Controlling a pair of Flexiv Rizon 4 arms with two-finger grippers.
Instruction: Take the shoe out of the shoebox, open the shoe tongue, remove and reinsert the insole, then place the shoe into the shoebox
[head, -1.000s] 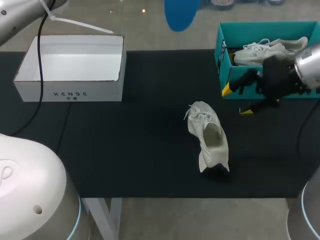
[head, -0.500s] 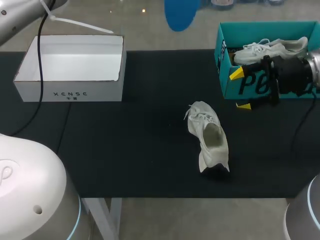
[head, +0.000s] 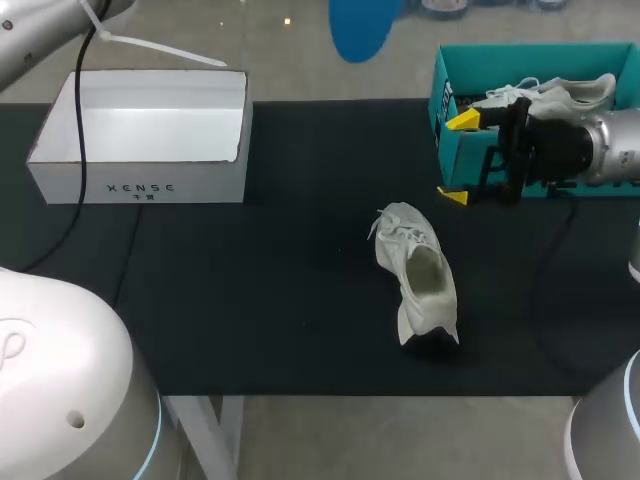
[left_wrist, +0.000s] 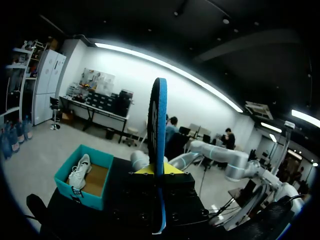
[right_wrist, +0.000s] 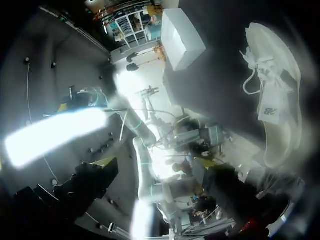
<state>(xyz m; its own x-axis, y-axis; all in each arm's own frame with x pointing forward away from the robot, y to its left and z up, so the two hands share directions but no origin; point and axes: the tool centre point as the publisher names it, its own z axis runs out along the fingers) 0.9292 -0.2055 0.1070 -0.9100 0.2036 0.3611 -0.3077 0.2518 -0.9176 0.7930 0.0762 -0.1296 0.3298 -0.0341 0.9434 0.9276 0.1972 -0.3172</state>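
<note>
The shoebox (head: 447, 95), teal and open-topped, stands at the far right of the black mat (head: 250, 300), and everything else is placed from it. A second shoe (head: 545, 98), pale like the first, lies inside it, on its brown floor as the left wrist view shows. The right gripper (head: 457, 158) is in the air, high above the shoebox's front side, the arm coming in from the right. Its fingers are spread wide and hold nothing: both yellow tips are well above the box's rim. The shoe (head: 417, 272) lies on the mat to the left of the shoebox and nearer the robot, well apart from the box and from the right gripper. Its laced front points toward the far edge, its opening faces up and its heel is toward the robot. Farther left of the shoebox, across the mat, stands an open white box (head: 140, 140). The left gripper (left_wrist: 159, 171) is raised above the table, left of the shoebox. Its fingers are closed from both sides on a thin blue insole (left_wrist: 159, 125), which stands upright out of them, seen edge-on from the wrist.
</note>
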